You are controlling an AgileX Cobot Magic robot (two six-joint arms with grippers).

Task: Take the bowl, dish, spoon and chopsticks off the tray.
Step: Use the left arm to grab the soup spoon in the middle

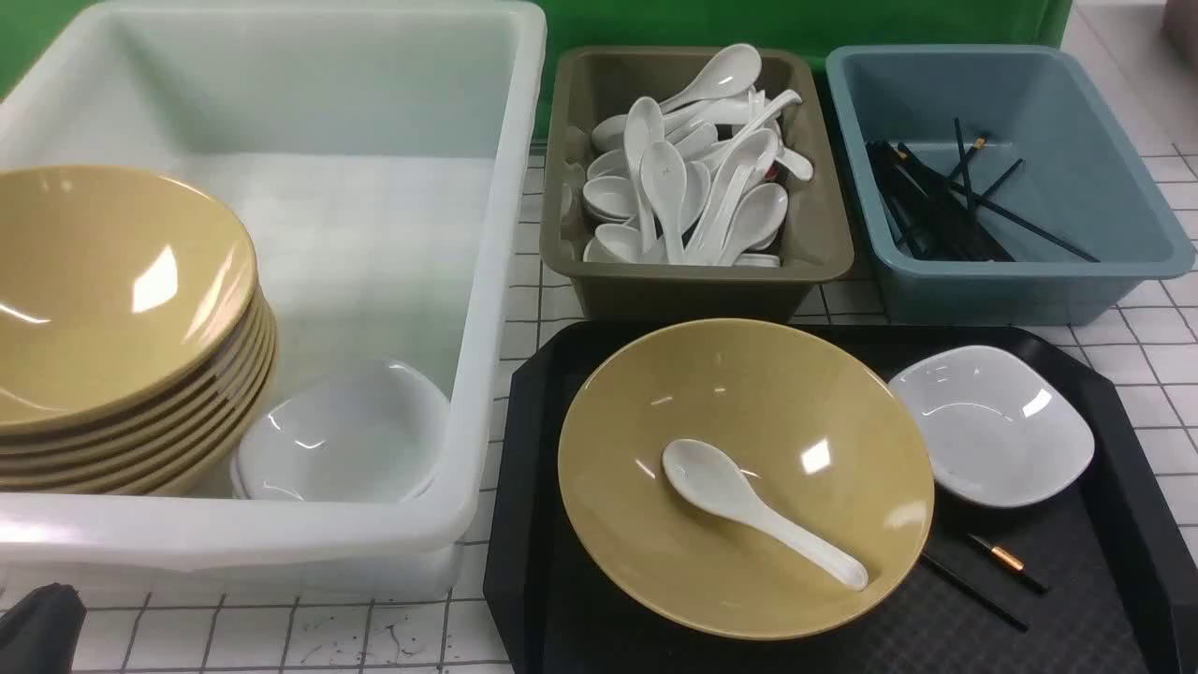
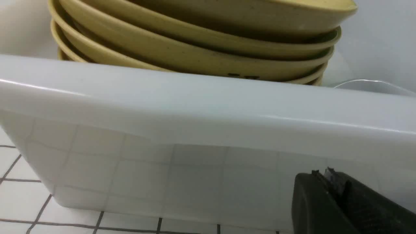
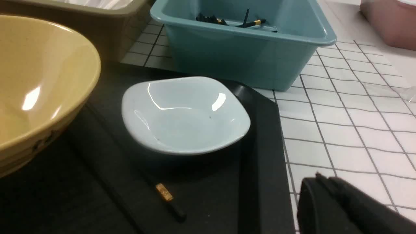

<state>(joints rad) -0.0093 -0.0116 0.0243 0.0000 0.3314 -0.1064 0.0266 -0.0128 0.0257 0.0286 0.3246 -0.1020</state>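
Note:
The black tray (image 1: 524, 524) lies at the front right. On it stands the mustard-yellow bowl (image 1: 749, 393), with the white spoon (image 1: 749, 510) lying inside it. The white dish (image 1: 992, 426) sits just right of the bowl. The black chopsticks (image 1: 1006, 559) lie in front of the dish, partly under the bowl's rim. My left gripper (image 2: 321, 174) is shut and empty, low beside the white tub's near wall, far left of the tray. My right gripper (image 3: 320, 178) is shut and empty, over the tiles by the tray's right edge (image 3: 260, 162), near the dish (image 3: 185, 115) and the chopsticks (image 3: 164, 192).
A big white tub (image 1: 496, 281) on the left holds a stack of yellow bowls (image 1: 112, 318) and white dishes (image 1: 346, 440). Behind the tray, an olive tub (image 1: 824, 253) holds several spoons and a blue tub (image 1: 1123, 215) holds chopsticks. A pink container (image 3: 390, 22) stands far right.

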